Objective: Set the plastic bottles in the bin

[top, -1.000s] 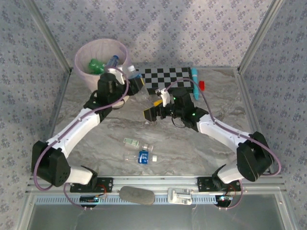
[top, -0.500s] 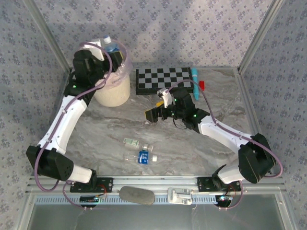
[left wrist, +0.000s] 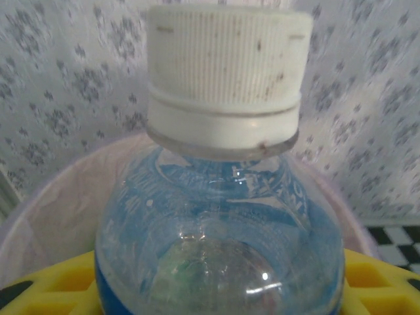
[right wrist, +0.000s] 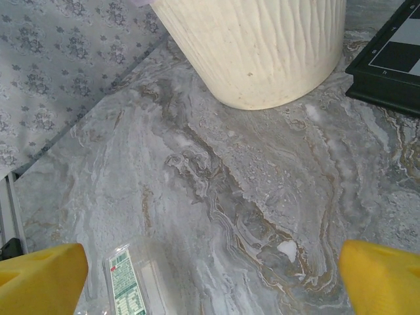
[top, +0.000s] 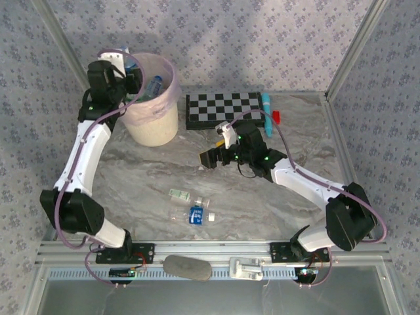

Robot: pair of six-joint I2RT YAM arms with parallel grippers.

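The cream-white bin, ribbed and with a pale pink liner at its rim, stands at the far left of the marble table. Over its rim the left gripper grasps a clear bottle with a blue label and a white ribbed cap. The right gripper hangs released at mid-table. Nearer lie a blue-labelled bottle and a green-labelled bottle.

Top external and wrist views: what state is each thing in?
bin, upright, pink liner on rim.
clear bottle, capped, gripped at the bin's mouth.
left tool, shut on clear bottle.
right tool, open, empty, above the table.
loose bottles, lying on the table.
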